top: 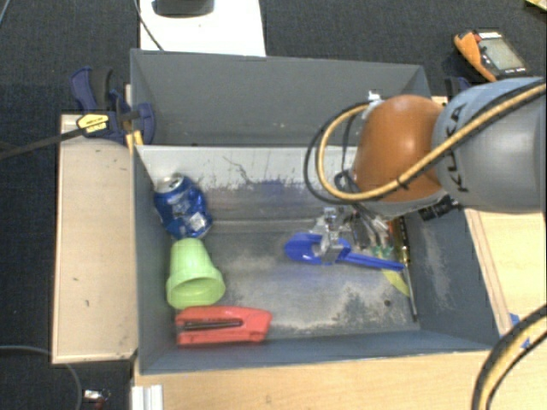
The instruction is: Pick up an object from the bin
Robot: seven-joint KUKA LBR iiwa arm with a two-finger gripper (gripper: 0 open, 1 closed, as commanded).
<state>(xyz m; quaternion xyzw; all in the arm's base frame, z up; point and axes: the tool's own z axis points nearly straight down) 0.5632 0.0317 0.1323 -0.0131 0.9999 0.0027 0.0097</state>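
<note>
You are seeing gripper [329, 236] sitting low over blue long-handled plastic tool [299, 249], right of centre on floor of bin [273, 101]. Tool lying flat, long axis running left-right, broad head pointing left, handle sloping toward right wall. Claw spread or pinching: you cannot tell. Open floor stretching left; blue can [181, 205], green cup [194, 273], red stapler [224, 324] crowding left wall.

the grey arm [504, 148] reaches in from the right, its orange wrist cover [397, 148] bent over, hand [330, 233] pointing down, set low
</note>
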